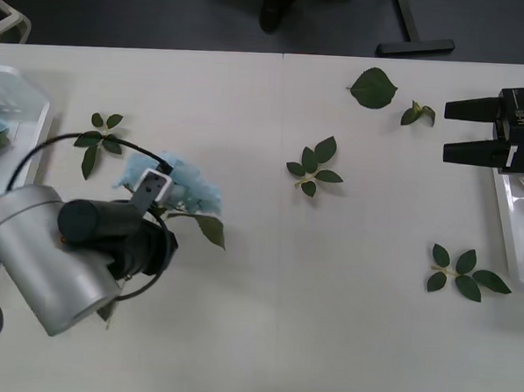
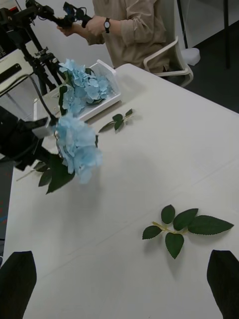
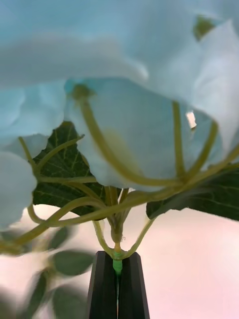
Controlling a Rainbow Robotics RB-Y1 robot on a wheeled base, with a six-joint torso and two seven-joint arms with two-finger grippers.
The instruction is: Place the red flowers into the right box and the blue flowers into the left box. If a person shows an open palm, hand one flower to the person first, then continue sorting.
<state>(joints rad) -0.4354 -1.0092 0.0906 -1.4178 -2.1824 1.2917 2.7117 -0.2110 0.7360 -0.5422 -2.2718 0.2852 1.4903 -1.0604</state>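
The left gripper (image 3: 118, 284) pinches the last loose blue flower (image 1: 179, 181). The right gripper (image 1: 448, 130) waits wide open. Other blue flowers already fill the left box (image 2: 107, 70).

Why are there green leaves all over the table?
Loose leaf sprigs lie scattered on the table, with no flowers attached; they look shed. Otherwise tidy: the left pincer is shut on a blue flower, and the right pincer waits open.

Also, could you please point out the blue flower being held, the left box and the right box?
blue flower (image 1: 188, 185): front view, on its pale petals.
left box (image 2: 110, 70): right wrist view, on its far corner wall.
right box (image 1: 509, 228): front view, on its near rim.
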